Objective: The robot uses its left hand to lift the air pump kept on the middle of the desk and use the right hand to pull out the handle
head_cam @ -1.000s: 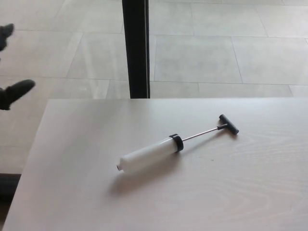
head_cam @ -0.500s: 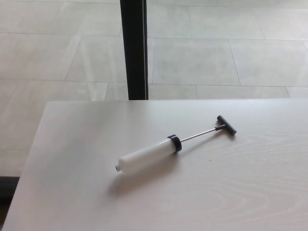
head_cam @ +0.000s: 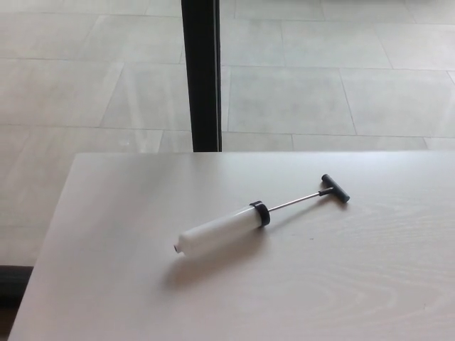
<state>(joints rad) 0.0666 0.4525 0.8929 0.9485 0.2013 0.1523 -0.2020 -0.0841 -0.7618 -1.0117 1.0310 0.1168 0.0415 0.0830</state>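
The air pump lies on its side near the middle of the pale wooden desk. Its white cylinder points toward the lower left and ends in a black collar. A thin metal rod runs out from the collar to a black T-handle at the upper right, so the handle stands well out from the body. Neither of my hands shows in the head view.
A black vertical post stands behind the desk's far edge. Grey floor tiles lie beyond. The desk's left edge slants down toward the picture's lower left.
The black hand seen at the far left one second ago has left the picture. The view has shifted slightly upward. The pump lies where it was.
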